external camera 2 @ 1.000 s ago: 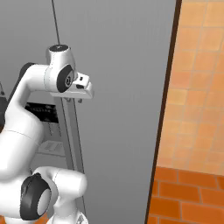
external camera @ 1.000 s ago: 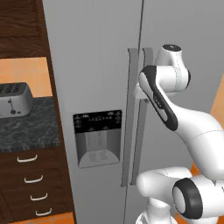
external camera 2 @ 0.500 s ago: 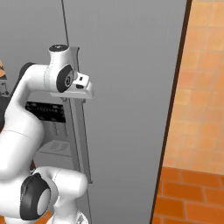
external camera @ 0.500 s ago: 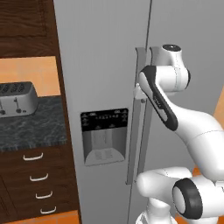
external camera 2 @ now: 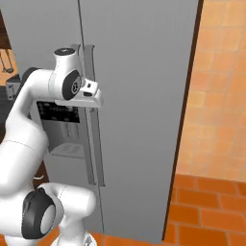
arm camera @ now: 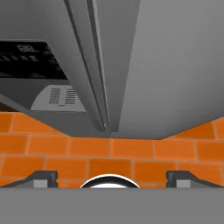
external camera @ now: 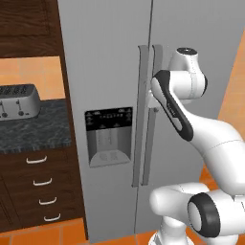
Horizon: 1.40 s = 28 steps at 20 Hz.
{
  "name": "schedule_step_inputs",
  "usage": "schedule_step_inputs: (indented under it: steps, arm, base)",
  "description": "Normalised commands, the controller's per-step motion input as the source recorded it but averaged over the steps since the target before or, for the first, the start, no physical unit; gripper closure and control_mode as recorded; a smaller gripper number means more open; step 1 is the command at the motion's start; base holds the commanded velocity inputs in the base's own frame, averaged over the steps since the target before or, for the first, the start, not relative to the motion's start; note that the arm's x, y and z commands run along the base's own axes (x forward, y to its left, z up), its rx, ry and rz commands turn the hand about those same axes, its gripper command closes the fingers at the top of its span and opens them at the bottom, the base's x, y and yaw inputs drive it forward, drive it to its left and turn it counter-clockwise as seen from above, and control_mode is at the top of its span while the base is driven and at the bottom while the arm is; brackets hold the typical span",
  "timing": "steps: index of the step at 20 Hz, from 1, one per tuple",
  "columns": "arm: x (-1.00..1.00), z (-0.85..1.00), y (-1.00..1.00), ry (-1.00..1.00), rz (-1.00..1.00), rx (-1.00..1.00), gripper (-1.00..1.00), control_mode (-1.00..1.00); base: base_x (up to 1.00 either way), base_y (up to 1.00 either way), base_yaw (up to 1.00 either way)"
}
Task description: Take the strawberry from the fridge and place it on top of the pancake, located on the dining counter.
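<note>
The fridge (external camera: 105, 62) is a tall grey side-by-side unit with both doors closed, also seen from the right (external camera 2: 139, 96) and close up (arm camera: 175, 65). Its two long vertical handles (external camera: 142, 115) meet at the centre seam. My gripper (external camera 2: 94, 102) sits right at the handles, about chest height, level with the black dispenser panel (external camera: 108, 127). In the hand view my gripper (arm camera: 111, 177) is open, its fingertips (arm camera: 43, 177) far apart with nothing between them, and the handles (arm camera: 94, 65) run straight ahead. The strawberry, the pancake and the dining counter are out of view.
Left of the fridge a toaster (external camera: 19, 101) stands on a black-topped counter (external camera: 33, 131) with drawers (external camera: 40, 191) below and dark wood cabinets (external camera: 28, 24) above. An orange tiled wall (external camera 2: 221, 86) and brick floor (external camera 2: 206, 206) lie to the right.
The gripper has gone from shut to open at the handles. The whole picture has shifted slightly sideways, so the base has moved; the fridge doors remain closed.
</note>
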Motion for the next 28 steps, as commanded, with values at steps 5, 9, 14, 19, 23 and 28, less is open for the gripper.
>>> schedule_step_inputs:
  steps: [5,9,14,19,23,28]
  arm:
    - [0.0,0.0,0.0,0.0,0.0,0.0,-1.0,1.0]
    - [0.0,0.0,0.0,0.0,0.0,0.0,-1.0,1.0]
    - [0.0,0.0,0.0,0.0,0.0,0.0,-1.0,1.0]
    - [0.0,0.0,0.0,0.0,0.0,0.0,-1.0,1.0]
    - [0.02,-0.28,-0.21,-0.14,0.0,0.0,-1.0,-1.0]
    - [0.78,-0.52,-0.28,-0.29,0.0,0.0,-1.0,-1.0]
  base:
    - [-0.57,0.13,-0.07]
    - [-0.11,0.28,0.0]
    - [0.0,0.33,0.0]
    - [0.0,0.08,-0.01]
    - [0.0,0.0,-0.01]
    - [0.0,0.0,0.0]
